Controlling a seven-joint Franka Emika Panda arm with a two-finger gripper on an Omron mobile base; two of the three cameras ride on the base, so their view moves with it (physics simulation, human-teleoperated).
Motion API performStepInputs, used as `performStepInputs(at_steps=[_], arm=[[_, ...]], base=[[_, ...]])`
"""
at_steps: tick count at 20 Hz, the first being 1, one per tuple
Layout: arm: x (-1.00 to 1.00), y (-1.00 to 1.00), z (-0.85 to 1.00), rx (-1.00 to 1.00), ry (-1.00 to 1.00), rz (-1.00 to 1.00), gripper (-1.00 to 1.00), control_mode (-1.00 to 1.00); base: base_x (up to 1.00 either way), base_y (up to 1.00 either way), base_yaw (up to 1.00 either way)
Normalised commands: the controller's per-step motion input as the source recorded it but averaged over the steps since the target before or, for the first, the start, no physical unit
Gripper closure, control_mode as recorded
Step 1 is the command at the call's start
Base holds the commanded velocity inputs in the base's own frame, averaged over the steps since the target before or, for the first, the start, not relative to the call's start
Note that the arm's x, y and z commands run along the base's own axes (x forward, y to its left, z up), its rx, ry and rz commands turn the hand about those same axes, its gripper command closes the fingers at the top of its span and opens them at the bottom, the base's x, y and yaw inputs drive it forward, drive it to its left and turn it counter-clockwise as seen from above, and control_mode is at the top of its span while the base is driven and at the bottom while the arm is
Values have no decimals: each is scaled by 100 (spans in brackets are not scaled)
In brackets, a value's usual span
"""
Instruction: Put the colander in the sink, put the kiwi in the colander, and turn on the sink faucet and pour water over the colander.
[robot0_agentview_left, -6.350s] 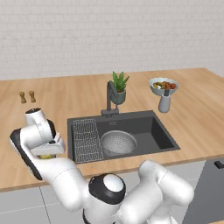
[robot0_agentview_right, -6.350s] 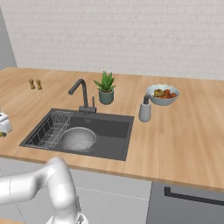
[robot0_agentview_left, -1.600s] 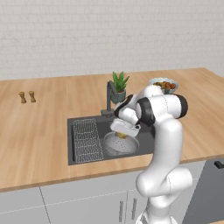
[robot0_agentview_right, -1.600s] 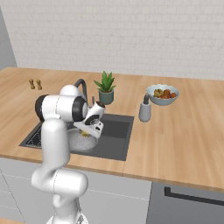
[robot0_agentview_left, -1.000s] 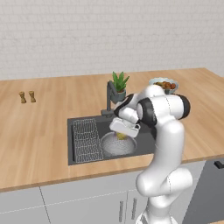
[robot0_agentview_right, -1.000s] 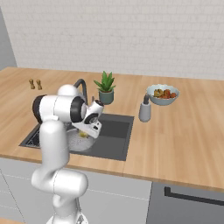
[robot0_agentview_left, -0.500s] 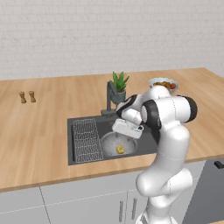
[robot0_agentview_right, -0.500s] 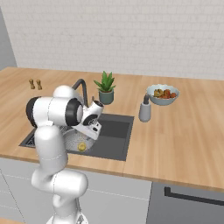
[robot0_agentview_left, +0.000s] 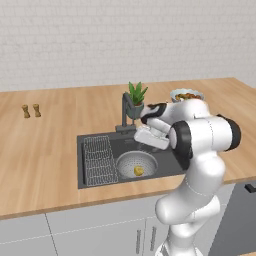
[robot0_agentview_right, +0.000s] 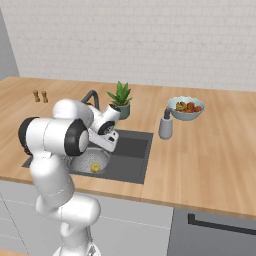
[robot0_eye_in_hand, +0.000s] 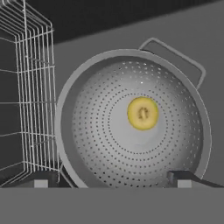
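Gripper (robot0_eye_in_hand: 112, 179): the 2 finger tips stand wide apart at the bottom of the hand view, nothing between them. It hangs above the colander (robot0_eye_in_hand: 131, 118), pointed down into it.

Kiwi (robot0_eye_in_hand: 143, 113) lies loose on the perforated floor of the colander, near the middle, clear of both fingers. Judged: released, step 2 done.

Colander sits in the sink (robot0_agentview_left: 165, 162), just beside the wire rack (robot0_agentview_left: 99, 160), which takes the left part of the basin. From the left base view the kiwi (robot0_agentview_left: 138, 171) reads as a small yellow spot in the bowl (robot0_agentview_left: 136, 165).

Sink faucet (robot0_agentview_left: 125, 107) stands at the back rim. Whether its spout reaches over the colander I cannot tell. No water visible, so it is judged off.

Plant pot (robot0_agentview_left: 135, 102) sits just behind the faucet.

Judged next: the open hand goes to the faucet. Risk: brushing the plant.
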Motion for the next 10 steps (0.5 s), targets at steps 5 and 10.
performStepInputs(at_steps=[5, 10], arm=[[-6, -37, 43, 0, -29, 29, -100, -100], [-6, -34, 13, 0, -50, 44, -100, -100]], base=[[0, 0, 0], [0, 0, 0]])
